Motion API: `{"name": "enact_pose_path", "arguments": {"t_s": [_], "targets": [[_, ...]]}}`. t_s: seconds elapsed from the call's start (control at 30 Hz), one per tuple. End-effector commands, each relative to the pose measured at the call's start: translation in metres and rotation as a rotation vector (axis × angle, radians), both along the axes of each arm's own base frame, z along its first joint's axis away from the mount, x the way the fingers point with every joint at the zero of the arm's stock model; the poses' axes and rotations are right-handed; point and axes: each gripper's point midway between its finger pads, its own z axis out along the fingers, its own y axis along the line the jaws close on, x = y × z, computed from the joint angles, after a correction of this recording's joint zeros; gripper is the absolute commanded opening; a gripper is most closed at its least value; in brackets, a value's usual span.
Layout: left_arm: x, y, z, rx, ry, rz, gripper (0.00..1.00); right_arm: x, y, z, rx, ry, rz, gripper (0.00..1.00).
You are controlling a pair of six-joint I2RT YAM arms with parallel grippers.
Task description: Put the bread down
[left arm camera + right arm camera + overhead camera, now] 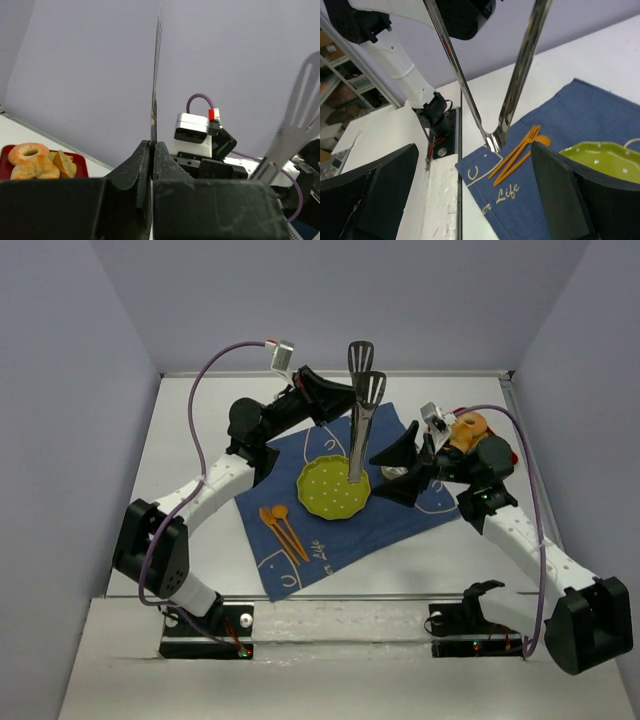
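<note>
My left gripper [343, 408] is shut on one arm of a pair of metal tongs [358, 425], which stand upright with their hinge end over the green plate [322, 502]. In the left wrist view its fingers [134, 170] pinch that arm edge-on, and the other arm [295, 125] rises at the right. A golden-brown piece [63, 164], possibly the bread, lies beside doughnuts [30, 154] on a red tray [5, 150]. My right gripper [402, 468] is open and empty just right of the plate. The tongs' hinge [492, 141] shows between its fingers.
A blue cloth [330, 540] lies under the plate. An orange fork and spoon [283, 530] lie on it to the plate's left, also seen in the right wrist view [517, 155]. A doughnut [467, 427] shows behind the right arm at the back right.
</note>
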Motion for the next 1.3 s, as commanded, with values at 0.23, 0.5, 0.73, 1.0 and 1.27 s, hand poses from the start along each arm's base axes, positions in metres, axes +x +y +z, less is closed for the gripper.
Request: {"name": "enact_pose_path", "arguments": {"t_s": [0.23,0.5,0.73,1.0,1.27], "targets": [[-0.032,0.001,0.05,-0.1,-0.142,-0.05,0.06,0.017,0.031,0.054,0.09,-0.266,0.087,1.0],[-0.03,-0.003,0.047,-0.102,-0.131,-0.041,0.06,0.021,0.044,0.072,0.147,-0.28,0.141,1.0],[-0.02,-0.004,0.043,-0.091,-0.119,0.007,0.06,0.018,0.048,0.096,0.21,-0.296,0.176,0.96],[-0.018,0.002,0.044,-0.093,-0.133,0.066,0.06,0.033,0.052,0.106,0.228,-0.232,0.148,0.69],[-0.02,-0.001,0.048,-0.081,-0.146,0.047,0.22,0.031,0.055,0.107,0.226,-0.207,0.171,0.37]]}}
